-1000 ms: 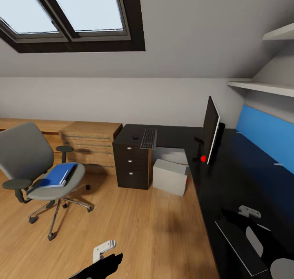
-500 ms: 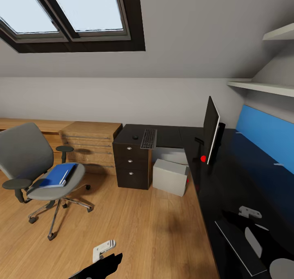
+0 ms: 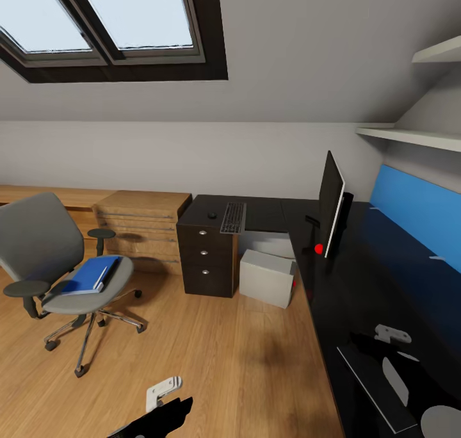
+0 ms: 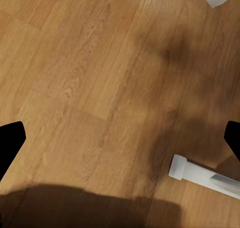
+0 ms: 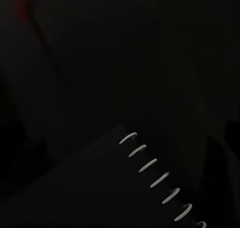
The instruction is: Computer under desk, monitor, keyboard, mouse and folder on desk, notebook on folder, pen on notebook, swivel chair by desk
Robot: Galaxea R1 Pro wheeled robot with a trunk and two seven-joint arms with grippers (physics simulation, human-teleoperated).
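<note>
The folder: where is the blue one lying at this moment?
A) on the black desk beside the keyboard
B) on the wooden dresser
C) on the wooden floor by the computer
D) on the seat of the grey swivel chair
D. In the head view the folder lies flat on the seat of the swivel chair, well apart from the desk, where the keyboard rests.

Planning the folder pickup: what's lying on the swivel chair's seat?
The blue folder lies on the swivel chair seat. Anything underneath is covered.
</note>
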